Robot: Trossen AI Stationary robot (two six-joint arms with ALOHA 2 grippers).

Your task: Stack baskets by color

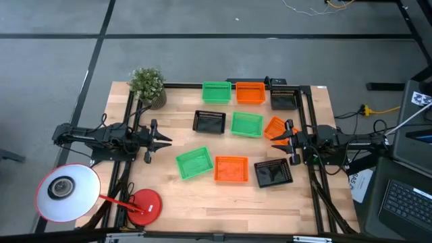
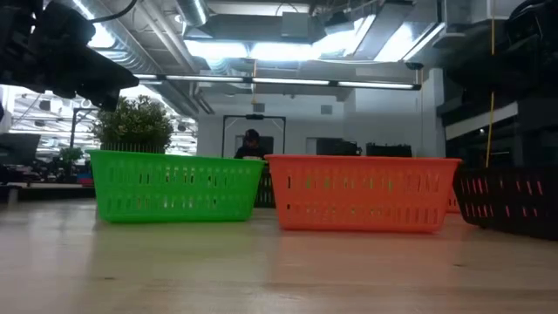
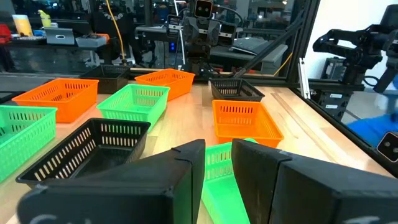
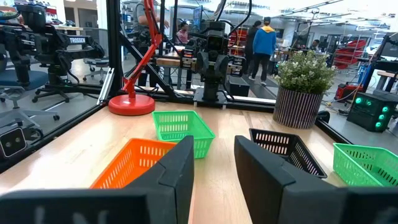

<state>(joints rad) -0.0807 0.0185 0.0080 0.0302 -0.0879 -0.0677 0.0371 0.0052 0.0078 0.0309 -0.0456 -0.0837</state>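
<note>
Several baskets lie singly on the wooden table, each resting on its base. Along the far edge stand a green one (image 1: 217, 92), an orange one (image 1: 250, 92) and a black one (image 1: 284, 99). In the middle are a black (image 1: 209, 121), a green (image 1: 247, 124) and an orange basket (image 1: 277, 127). Nearer the front are a green (image 1: 194, 163), an orange (image 1: 231, 169) and a black basket (image 1: 273, 173). My left gripper (image 1: 165, 140) is open and level at the table's left. My right gripper (image 1: 275, 138) is open at the right, above the table. Neither holds anything.
A potted plant (image 1: 148, 86) stands at the far left corner. A lamp with a red base (image 1: 144, 206) and a white head (image 1: 66, 192) is at the near left. A dark frame rail (image 1: 307, 115) runs along the table's right side. Bare wood (image 1: 223, 202) lies along the front.
</note>
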